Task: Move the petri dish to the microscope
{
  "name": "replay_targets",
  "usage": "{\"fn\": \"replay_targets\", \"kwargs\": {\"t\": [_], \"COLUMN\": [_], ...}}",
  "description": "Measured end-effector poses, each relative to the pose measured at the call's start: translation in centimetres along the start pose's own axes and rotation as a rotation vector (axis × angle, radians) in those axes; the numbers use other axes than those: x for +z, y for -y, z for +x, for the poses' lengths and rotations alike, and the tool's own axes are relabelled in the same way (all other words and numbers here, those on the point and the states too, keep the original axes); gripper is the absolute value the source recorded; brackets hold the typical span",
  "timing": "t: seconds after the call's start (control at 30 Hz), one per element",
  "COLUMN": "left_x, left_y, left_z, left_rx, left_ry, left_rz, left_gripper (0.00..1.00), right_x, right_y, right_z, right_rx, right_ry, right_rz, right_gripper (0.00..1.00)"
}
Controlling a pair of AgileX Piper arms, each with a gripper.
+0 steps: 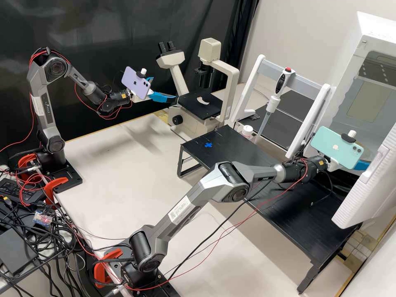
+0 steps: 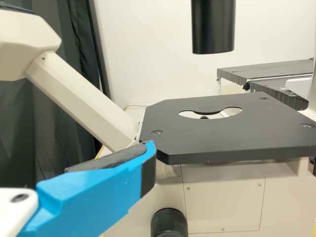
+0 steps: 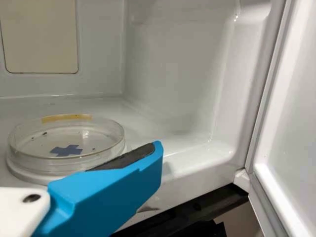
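Petri dish [image 3: 44, 148] near right fingers [image 1: 362, 165], arm [image 1: 181, 212] outstretched

Black curtain [image 1: 103, 24], pale wall [image 1: 305, 29], pale benchtop [image 1: 99, 165], low black table [image 1: 235, 146]

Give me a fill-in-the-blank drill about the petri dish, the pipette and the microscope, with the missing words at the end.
1. The cross seen in the petri dish is ____.
2. The button atop the pipette is ____.
3. The stage of the microscope is ____.
4. Of petri dish and microscope, the left gripper is nearer the ____.

Missing words: blue; red; black; microscope.
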Motion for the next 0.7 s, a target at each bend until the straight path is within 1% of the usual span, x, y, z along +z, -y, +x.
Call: {"fn": "replay_targets", "kwargs": {"t": [0.07, 0.2, 0.23, 0.3, 0.37, 0.47, 0.57, 0.7], "left_x": [0.0, 0.0, 0.0, 0.0, 0.0, 0.0, 0.0, 0.0], "left_y": [0.0, 0.0, 0.0, 0.0, 0.0, 0.0, 0.0, 0.0], "left_z": [0.0, 0.0, 0.0, 0.0, 0.0, 0.0, 0.0, 0.0], "left_rx": [0.000, 0.000, 0.000, 0.000, 0.000, 0.000, 0.000, 0.000], "left_ry": [0.000, 0.000, 0.000, 0.000, 0.000, 0.000, 0.000, 0.000], "left_rz": [0.000, 0.000, 0.000, 0.000, 0.000, 0.000, 0.000, 0.000], "left_gripper": [1.00, 1.00, 1.00, 1.00, 1.00, 1.00, 1.00, 1.00], "right_x": [-0.3, -0.6, -0.6, -0.6, -0.6, -1.0, -1.2, -0.8], "right_y": [-0.3, -0.5, -0.5, -0.6, -0.8, -1.2, -1.7, -1.3], "right_z": [-0.1, -0.2, -0.2, -0.2, -0.2, -0.2, -0.1, 0.3], "right_rx": [-0.013, -0.021, -0.022, -0.022, -0.021, -0.009, 0.002, -0.002], "right_ry": [0.004, 0.004, 0.008, 0.018, 0.028, 0.019, 0.035, 0.048], "right_rz": [-0.005, -0.037, -0.040, -0.038, -0.048, -0.054, -0.055, -0.051], "right_gripper": [1.00, 1.00, 1.00, 1.00, 1.00, 1.00, 1.00, 1.00]}}
